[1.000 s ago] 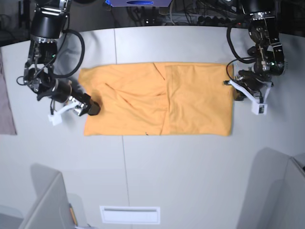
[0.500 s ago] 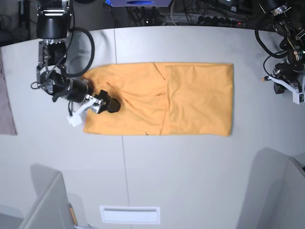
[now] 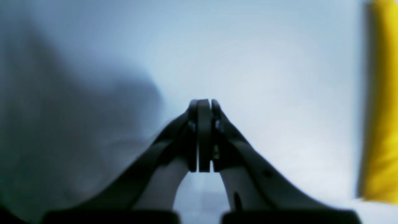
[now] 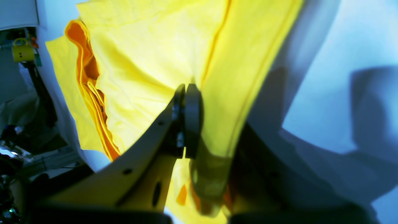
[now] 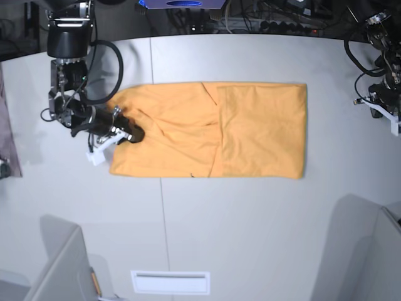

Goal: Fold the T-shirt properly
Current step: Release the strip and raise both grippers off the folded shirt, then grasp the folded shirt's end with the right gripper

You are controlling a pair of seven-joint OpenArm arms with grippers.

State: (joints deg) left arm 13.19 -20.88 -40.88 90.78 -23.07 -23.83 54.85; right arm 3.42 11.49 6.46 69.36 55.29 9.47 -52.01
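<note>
The right jaws (image 4: 186, 121) are pressed together over the T-shirt (image 5: 213, 128). In the right wrist view the two dark tips meet with no gap showing, and yellow cloth lies all around and beneath them. A fold of fabric appears to run up to the tips, but whether cloth is actually pinched between them cannot be told. In the base view these jaws (image 5: 133, 134) sit on the T-shirt's left end, just inside its edge, with the black arm reaching in from the upper left of the garment.

The left jaws (image 3: 203, 124) are clenched with nothing between them; the tips touch above the bare pale table (image 3: 264, 62). Only a strip of the T-shirt's yellow edge (image 3: 381, 109) shows at the far right of the left wrist view, well apart from the tips. In the base view the left arm stands off the T-shirt's right end, near the table's right border, and its tips can be made out there.

The T-shirt lies flat on the table (image 5: 250, 213), folded into a long rectangle, with a vertical fold line near its middle and creases across its left half. Near its middle the right wrist view shows stacked orange layers (image 4: 90, 90) along one open edge.
</note>
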